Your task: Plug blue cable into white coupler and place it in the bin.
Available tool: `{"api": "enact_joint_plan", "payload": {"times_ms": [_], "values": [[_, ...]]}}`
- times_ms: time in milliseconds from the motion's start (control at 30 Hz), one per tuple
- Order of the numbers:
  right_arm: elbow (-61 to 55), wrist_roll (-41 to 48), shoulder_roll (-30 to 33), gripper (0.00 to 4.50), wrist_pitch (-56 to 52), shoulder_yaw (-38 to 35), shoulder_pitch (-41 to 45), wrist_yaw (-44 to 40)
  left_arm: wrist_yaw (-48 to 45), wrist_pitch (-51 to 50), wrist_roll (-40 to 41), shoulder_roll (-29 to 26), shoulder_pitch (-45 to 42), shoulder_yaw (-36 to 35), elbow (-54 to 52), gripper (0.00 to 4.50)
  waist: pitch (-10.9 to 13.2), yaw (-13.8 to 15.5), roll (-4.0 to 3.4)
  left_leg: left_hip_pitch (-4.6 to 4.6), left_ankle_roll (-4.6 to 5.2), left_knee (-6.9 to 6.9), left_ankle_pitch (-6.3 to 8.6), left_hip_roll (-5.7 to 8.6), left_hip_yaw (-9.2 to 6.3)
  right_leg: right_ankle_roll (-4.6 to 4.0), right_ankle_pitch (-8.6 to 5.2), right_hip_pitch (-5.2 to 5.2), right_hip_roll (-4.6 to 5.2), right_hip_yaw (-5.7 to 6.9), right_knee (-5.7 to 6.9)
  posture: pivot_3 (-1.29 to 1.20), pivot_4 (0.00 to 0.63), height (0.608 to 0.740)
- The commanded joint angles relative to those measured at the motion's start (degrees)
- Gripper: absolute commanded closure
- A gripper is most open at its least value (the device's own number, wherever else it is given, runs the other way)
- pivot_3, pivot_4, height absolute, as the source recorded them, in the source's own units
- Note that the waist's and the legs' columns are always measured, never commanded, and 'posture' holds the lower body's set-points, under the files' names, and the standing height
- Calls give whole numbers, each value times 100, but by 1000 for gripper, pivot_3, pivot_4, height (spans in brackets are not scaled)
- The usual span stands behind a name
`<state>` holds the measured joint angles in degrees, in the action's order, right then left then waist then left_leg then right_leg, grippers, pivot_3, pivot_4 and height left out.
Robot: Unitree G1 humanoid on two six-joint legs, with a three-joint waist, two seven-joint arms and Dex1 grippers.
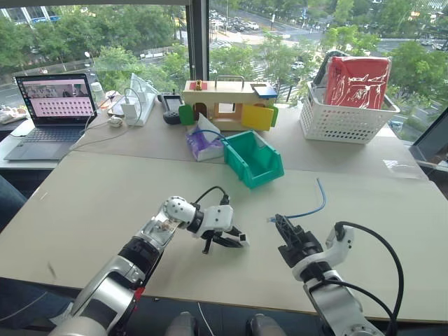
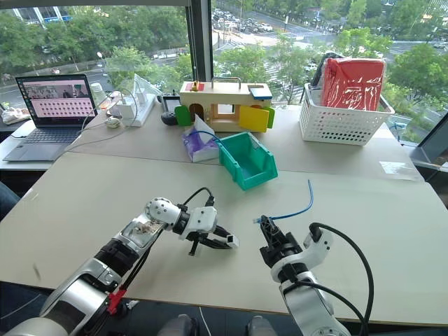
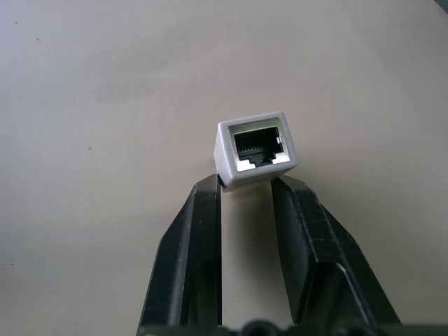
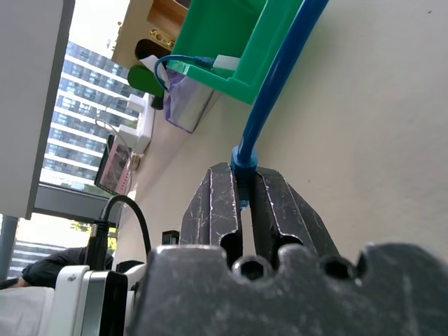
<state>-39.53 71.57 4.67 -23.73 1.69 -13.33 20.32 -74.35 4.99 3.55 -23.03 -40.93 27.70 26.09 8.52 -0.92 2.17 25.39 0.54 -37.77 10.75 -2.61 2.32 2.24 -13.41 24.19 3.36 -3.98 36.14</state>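
Both hands loaded over worktop [image 1: 98,203], plug and socket not yet mated.
R hand [image 1: 283,227] clamped on blue cable [image 1: 313,204] near its plug; L hand [image 1: 234,240] pinches white coupler [image 3: 253,148], socket facing out; beyond, teal bin [image 1: 253,158] stands w/ another blue cord inside.

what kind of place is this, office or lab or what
Probably an upper-floor office or lab workspace used for robot testing: beige tables by big windows over trees and streets, an open laptop, and props such as a teal bin and a white lattice basket.
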Motion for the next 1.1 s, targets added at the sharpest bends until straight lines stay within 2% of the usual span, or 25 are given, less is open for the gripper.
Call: {"api": "enact_joint_plan", "payload": {"times_ms": [33,567,633,700,833,1100], "values": [[-106,-42,-49,4500,67,-48,66,-109,-41,49,-80,92,-236,-130,147,3882,0,-4,0,0,0,0,0,-1,0,4,2,0,-2,0,0,0,150,740],[-180,-125,-117,4500,70,-111,9,-121,-26,44,-512,356,-449,-70,631,3882,-1,10,1,-6,1,-3,0,0,-2,11,7,-8,-4,0,4,0,150,740],[-183,-129,-122,4500,68,-112,12,-115,-52,-62,-486,383,-433,-92,600,2883,-1,8,1,-6,1,-3,0,0,-2,11,7,-9,-4,0,4,0,150,740],[-183,-134,-124,4500,66,-113,15,-114,-27,-127,-480,410,-421,-129,574,2328,-1,3,1,-5,1,-3,0,0,-2,11,8,-6,-4,0,5,0,150,740],[-174,-123,-114,4500,58,-133,24,-115,-54,-211,-511,429,-409,-170,544,924,-1,3,1,-6,1,-3,0,-1,-3,12,8,-6,-6,1,8,0,150,740],[-123,-109,-96,4500,45,-160,96,-131,-185,-385,-416,438,-335,-237,387,924,-1,-2,1,-7,1,-3,0,-1,-4,12,8,-6,-7,1,10,0,150,740]]}}
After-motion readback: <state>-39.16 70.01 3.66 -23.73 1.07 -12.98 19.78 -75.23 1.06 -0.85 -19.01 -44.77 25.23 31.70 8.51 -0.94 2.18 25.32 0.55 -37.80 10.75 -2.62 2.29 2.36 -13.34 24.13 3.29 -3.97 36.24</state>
